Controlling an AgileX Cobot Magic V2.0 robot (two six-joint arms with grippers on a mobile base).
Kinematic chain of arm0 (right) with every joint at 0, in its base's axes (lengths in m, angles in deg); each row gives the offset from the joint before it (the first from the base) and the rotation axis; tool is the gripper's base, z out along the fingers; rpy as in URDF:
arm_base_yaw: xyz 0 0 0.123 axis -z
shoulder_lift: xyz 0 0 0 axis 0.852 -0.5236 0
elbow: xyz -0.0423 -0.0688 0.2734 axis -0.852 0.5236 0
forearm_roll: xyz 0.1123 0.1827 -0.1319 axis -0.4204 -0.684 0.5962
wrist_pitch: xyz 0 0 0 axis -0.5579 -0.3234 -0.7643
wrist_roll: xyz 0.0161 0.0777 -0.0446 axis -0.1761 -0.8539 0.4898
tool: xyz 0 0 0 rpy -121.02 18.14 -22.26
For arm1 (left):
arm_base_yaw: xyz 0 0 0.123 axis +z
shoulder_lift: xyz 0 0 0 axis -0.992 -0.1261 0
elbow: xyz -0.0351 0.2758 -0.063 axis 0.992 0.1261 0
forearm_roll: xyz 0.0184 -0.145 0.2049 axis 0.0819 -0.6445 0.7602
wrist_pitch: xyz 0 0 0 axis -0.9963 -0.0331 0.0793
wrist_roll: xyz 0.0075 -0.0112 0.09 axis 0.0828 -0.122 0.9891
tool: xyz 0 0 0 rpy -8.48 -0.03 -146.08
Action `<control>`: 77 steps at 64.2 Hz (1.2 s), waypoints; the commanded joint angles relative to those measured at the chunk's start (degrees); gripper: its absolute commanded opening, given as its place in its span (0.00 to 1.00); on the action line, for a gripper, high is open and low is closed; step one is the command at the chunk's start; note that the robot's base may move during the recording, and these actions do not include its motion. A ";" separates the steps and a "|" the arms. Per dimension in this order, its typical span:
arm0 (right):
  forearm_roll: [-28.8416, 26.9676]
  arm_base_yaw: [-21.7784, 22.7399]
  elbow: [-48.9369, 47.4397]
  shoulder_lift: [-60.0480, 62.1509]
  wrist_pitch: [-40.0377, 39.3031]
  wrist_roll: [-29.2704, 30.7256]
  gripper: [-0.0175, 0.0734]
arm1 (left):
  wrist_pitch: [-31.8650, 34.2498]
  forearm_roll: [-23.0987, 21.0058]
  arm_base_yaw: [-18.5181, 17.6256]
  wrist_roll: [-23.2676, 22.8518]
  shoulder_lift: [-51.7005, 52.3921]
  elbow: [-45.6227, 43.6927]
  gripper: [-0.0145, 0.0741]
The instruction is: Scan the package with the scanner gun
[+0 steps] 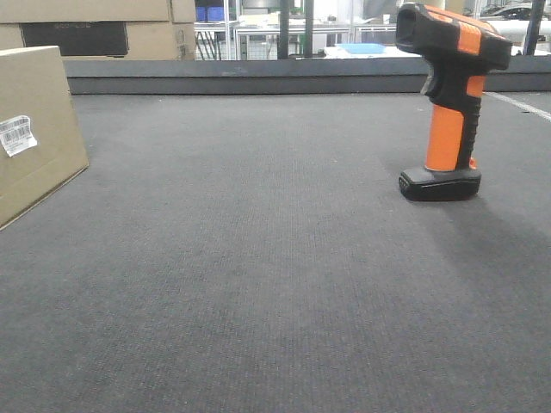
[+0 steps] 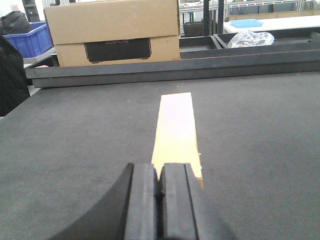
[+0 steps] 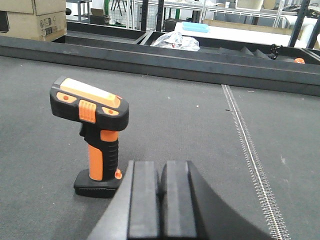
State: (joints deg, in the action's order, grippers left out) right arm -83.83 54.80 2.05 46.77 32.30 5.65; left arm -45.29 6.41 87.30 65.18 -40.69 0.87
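Dark grey felt tabletop (image 1: pixel 275 284), warehouse shelving behind. Scanner gun (image 1: pixel 449 103) stands upright on its base at right, handle free to grab. Package (image 1: pixel 34 129) sits far left w/ barcode label (image 1: pixel 15 134) facing out. Left gripper (image 2: pixel 161 200) & right gripper (image 3: pixel 161 200): jaws closed, holding nothing.

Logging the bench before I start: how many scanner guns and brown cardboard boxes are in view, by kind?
Scanner gun: 1
Package, plain brown with white barcode label: 1
Larger cardboard boxes with a dark printed panel, stacked beyond the table edge: 2
Total: 4
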 commanded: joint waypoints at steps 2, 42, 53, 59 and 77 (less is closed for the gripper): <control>0.00 0.23 0.21 0.34 -1.52 -0.10 0.02 | 2.63 -0.11 -0.28 -0.26 0.56 0.98 0.04; 0.00 0.23 0.21 0.34 -1.37 -0.10 0.02 | 12.99 -4.22 1.12 -0.26 20.14 23.06 0.04; 0.00 0.23 0.21 0.34 -1.37 -0.10 0.02 | 13.74 -4.22 1.11 -0.26 20.14 23.06 0.04; 0.00 0.23 0.21 0.34 -1.37 -0.10 0.02 | 13.74 -4.22 1.11 -0.26 20.14 23.06 0.04; 0.00 0.23 0.21 0.34 -1.37 -0.10 0.02 | 13.74 -4.22 1.11 -0.26 20.14 23.06 0.04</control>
State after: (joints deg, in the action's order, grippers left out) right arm -83.83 54.80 2.05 46.77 32.30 5.65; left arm -32.54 2.60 88.43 65.18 -20.81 24.00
